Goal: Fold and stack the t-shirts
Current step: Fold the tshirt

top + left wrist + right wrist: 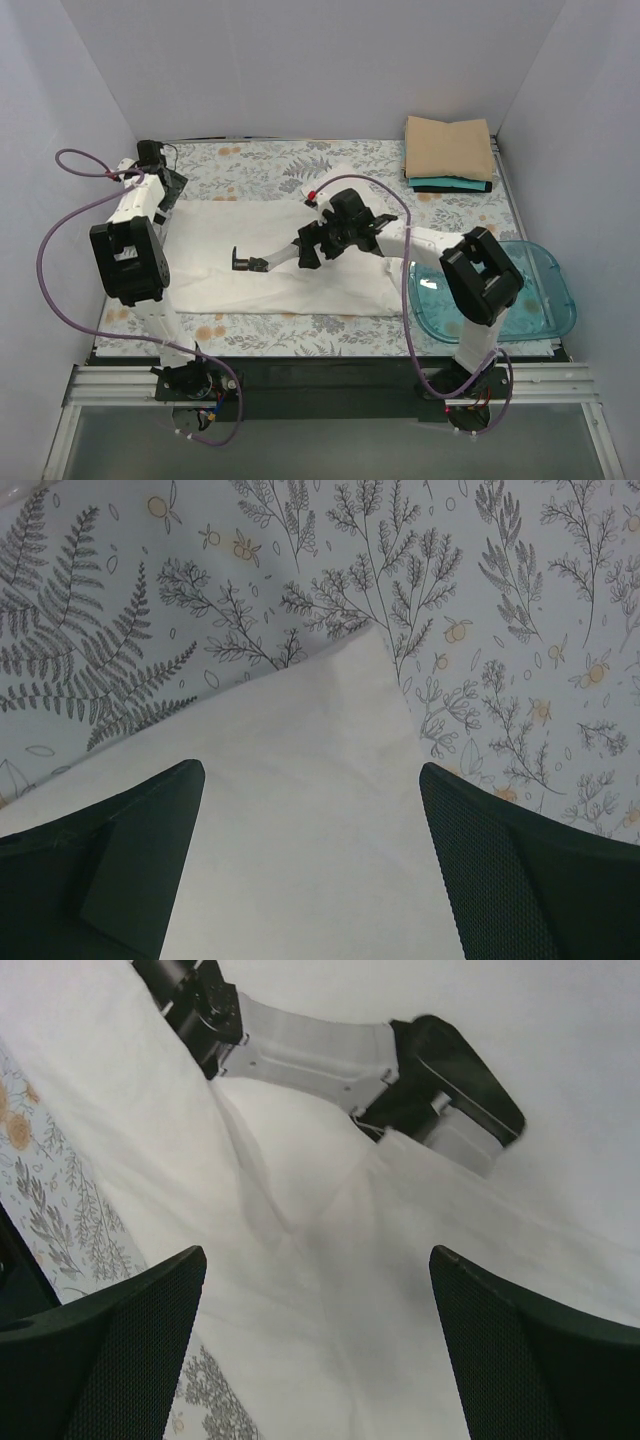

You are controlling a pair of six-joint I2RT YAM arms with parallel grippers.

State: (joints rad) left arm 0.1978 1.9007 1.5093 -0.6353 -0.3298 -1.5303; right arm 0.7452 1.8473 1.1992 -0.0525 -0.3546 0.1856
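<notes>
An off-white t-shirt (290,262) lies spread flat across the middle of the floral table cover (250,165). My left gripper (168,195) hangs open over the shirt's far left corner; in the left wrist view that corner (300,810) lies between the two fingers, with nothing gripped (310,780). My right gripper (248,263) is open low over the shirt's left half, and the creased cloth (330,1210) shows between its fingers (315,1260). At the back right stands a stack of folded t-shirts: tan (448,147) on top, teal (432,184) and black (472,187) beneath.
A clear blue plastic tub (545,300) sits at the right front, beside the right arm's base. A black-and-grey shape on the shirt crosses the top of the right wrist view. White walls close in the table at the back and sides.
</notes>
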